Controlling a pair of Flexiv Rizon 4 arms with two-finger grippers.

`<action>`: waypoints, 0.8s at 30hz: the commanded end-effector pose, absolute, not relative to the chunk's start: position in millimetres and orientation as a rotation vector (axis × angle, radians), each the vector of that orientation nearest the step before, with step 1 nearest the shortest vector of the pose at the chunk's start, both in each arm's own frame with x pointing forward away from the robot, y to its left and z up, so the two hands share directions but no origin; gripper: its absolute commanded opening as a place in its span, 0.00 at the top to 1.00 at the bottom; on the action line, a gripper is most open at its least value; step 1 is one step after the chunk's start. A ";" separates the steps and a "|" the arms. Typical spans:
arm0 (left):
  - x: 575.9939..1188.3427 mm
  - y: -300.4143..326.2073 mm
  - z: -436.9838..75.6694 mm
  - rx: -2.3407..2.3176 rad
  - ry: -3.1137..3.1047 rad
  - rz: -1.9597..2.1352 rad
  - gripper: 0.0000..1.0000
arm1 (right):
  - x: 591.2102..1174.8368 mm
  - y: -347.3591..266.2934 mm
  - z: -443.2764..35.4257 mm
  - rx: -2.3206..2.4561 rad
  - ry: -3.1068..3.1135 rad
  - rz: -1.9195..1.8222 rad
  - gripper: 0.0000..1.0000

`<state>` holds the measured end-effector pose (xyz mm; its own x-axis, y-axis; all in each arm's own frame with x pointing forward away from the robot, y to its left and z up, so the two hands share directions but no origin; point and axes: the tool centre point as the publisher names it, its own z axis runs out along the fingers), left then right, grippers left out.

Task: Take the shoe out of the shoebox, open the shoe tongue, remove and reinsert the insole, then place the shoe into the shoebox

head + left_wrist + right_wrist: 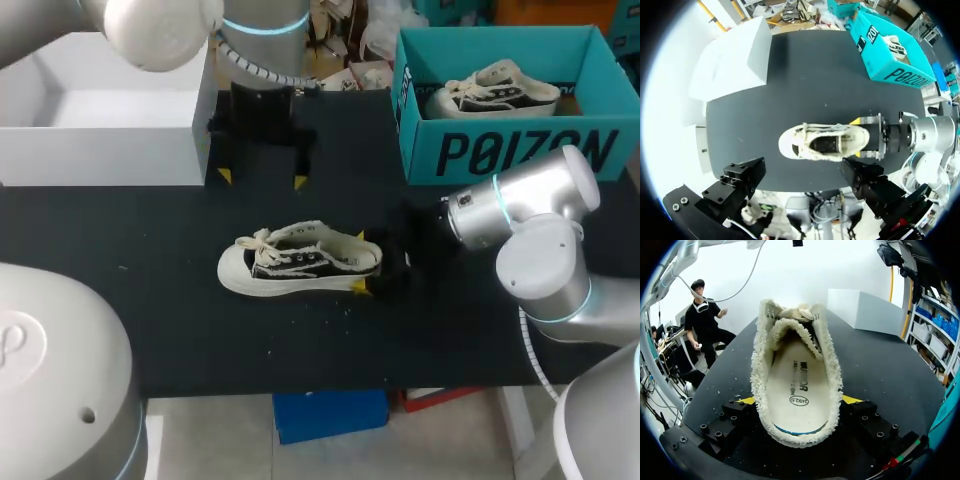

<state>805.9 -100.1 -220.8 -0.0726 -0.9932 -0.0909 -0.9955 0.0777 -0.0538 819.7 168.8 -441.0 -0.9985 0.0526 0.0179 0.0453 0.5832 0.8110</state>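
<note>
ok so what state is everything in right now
shoe: upright on table, insole in
right gripper: shut on shoe's heel
left gripper: open, empty
teal box: open, second shoe inside
white box: open

The right pincer clamps the heel of the shoe.

Frayed canvas shoe lies on matt black table
</note>
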 end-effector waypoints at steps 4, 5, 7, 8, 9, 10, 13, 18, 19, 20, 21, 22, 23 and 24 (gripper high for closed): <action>795.1 -139.4 -256.0 -2.024 2.261 0.153 0.00 | 820.7 171.5 -442.5 0.090 2.788 1.427 1.00; 793.2 -142.3 -261.6 -2.021 2.264 0.174 0.00 | 820.7 171.5 -442.5 0.090 2.788 1.427 1.00; 790.7 -146.1 -268.5 -2.026 2.273 0.190 0.00 | 820.7 171.5 -442.5 0.090 2.788 1.427 1.00; 790.2 -147.3 -270.6 -2.028 2.274 0.197 0.00 | 820.7 171.5 -442.5 0.090 2.788 1.427 1.00; 789.1 -149.7 -274.2 -2.023 2.271 0.216 0.00 | 820.7 171.5 -442.5 0.090 2.788 1.427 1.00; 788.6 -151.8 -277.8 -2.019 2.269 0.227 0.00 | 820.7 171.5 -442.5 0.090 2.788 1.427 1.00; 787.3 -157.2 -289.8 -2.012 2.269 0.264 0.00 | 820.7 171.5 -442.5 0.090 2.788 1.427 1.00; 786.9 -161.9 -306.8 -1.987 2.247 0.346 0.00 | 820.7 171.5 -442.5 0.090 2.788 1.427 1.00; 787.1 -161.9 -310.3 -1.987 2.231 0.358 0.00 | 820.7 171.5 -442.5 0.090 2.788 1.427 1.00; 787.1 -162.0 -313.9 -1.986 2.224 0.368 0.00 | 820.7 171.5 -442.5 0.090 2.788 1.427 1.00; 787.3 -161.8 -317.8 -1.990 2.222 0.377 0.00 | 820.7 171.5 -442.5 0.090 2.788 1.427 1.00; 787.4 -161.5 -321.3 -1.990 2.221 0.379 0.00 | 820.7 171.5 -442.5 0.090 2.788 1.427 1.00; 787.6 -161.1 -324.3 -1.990 2.216 0.388 0.00 | 820.7 171.5 -442.5 0.090 2.788 1.427 1.00; 787.9 -160.8 -327.1 -1.988 2.208 0.398 0.00 | 820.7 171.5 -442.5 0.090 2.788 1.427 1.00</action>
